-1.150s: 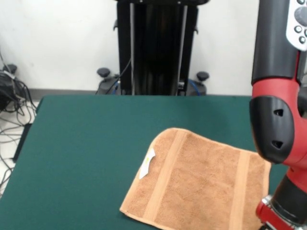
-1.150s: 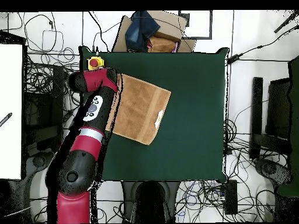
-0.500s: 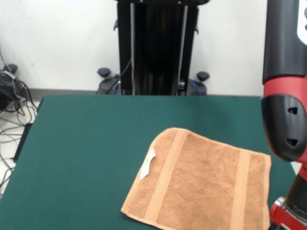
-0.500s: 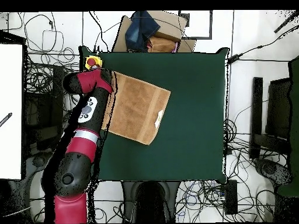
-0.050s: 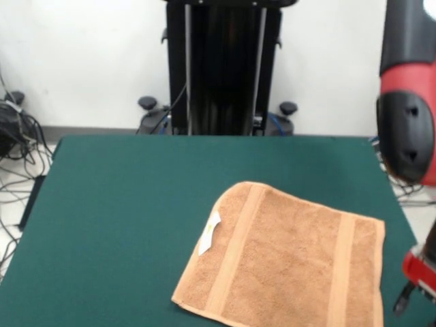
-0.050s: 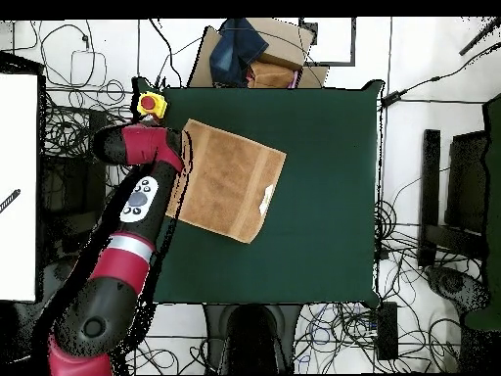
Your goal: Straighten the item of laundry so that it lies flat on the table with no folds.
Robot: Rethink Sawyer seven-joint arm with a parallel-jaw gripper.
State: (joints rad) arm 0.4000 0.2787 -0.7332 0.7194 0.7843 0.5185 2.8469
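The item of laundry (image 5: 286, 262) is an orange-tan towel lying spread on the green table (image 5: 122, 204), near its front right in the front view. Two flat woven bands run across it and a white tag (image 5: 212, 228) sits on its left edge. From overhead, the towel (image 6: 227, 179) lies in the left half of the table (image 6: 323, 196), turned at a slight angle. The red and black arm (image 6: 132, 147) hangs over the table's left edge, just beside the towel. The gripper (image 5: 403, 300) shows only as a dark bit at the lower right, clear of the towel.
A yellow box with a red button (image 6: 150, 103) sits at the table's corner close to the arm. A cardboard box with dark cloth (image 6: 256, 54) stands past the far edge. Cables cover the floor all around.
The arm has swung away from the towel's edge, rightward in the front view, out past the table's side. The towel has not moved.
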